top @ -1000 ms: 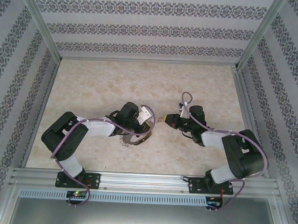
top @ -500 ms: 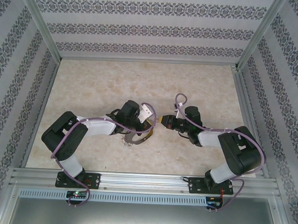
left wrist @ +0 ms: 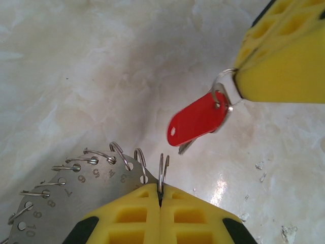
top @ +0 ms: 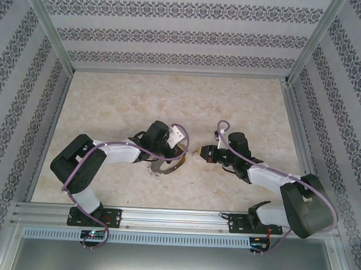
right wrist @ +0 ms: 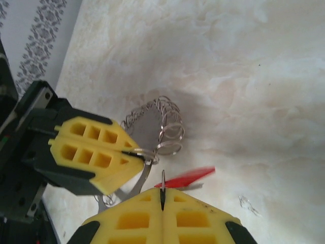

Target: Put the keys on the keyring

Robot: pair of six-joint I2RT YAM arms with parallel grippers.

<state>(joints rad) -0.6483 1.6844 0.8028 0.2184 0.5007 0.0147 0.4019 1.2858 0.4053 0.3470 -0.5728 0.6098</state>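
Keyring (left wrist: 66,206) is gripped at its fringed rim by L jaws, closed, bottom ctr of left wrist view. Key (left wrist: 197,118) is held by its loop in closed R jaws, upper right, near keyring, not touching.

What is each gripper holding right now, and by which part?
Left gripper pinches the keyring by one small ring at its rim. Right gripper pinches the red key by the wire loop at its head.

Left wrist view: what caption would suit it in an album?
Left pincer grips the keyring by one loop; right pincer holds the red key nearby, not yet threaded.
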